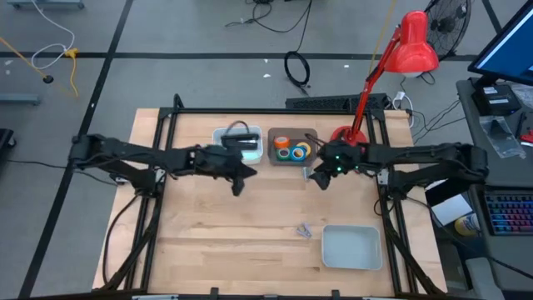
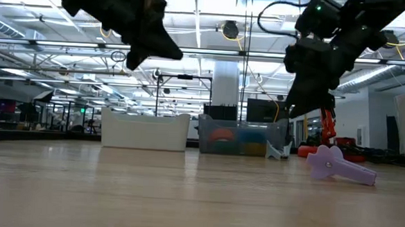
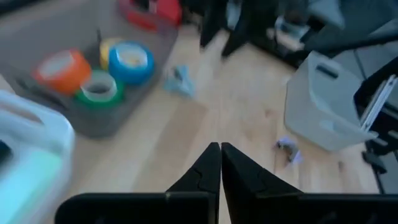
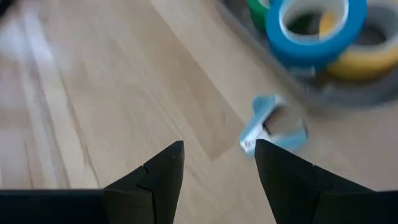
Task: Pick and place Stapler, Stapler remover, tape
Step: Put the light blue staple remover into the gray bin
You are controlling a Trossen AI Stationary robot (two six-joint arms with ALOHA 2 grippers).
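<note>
So both arms are up off the wooden worktop (image 1: 250, 217) right now, hanging near the back row of bins. Left claw (image 3: 220, 163) is pinched fully closed with nothing in it, hovering just in front of the white bin (image 1: 239, 143) that has a dark object in it, looks like the stapler (image 1: 242, 142). Right claw (image 4: 219, 163) has its fingers spread open and is empty, sitting above a small light blue staple remover (image 4: 272, 130) lying on the bare wood just beside the grey tray (image 1: 292, 147).

The tape (image 1: 293, 148) is all in that grey tray: the orange, green, blue and yellow rolls are bunched together and touching. In the right wrist view the blue roll sits on top of the others.

Other stuff around: a second, purple-ish staple remover (image 1: 304, 230) lies alone toward the front of the worktop, near an empty-looking pale bin (image 1: 351, 247) at the front right. A red desk lamp (image 1: 410, 43) stands at the back right corner, its base just behind the right arm. Nothing sits between the right claw and the blue remover. No readable labels or writing anywhere that I can make out
</note>
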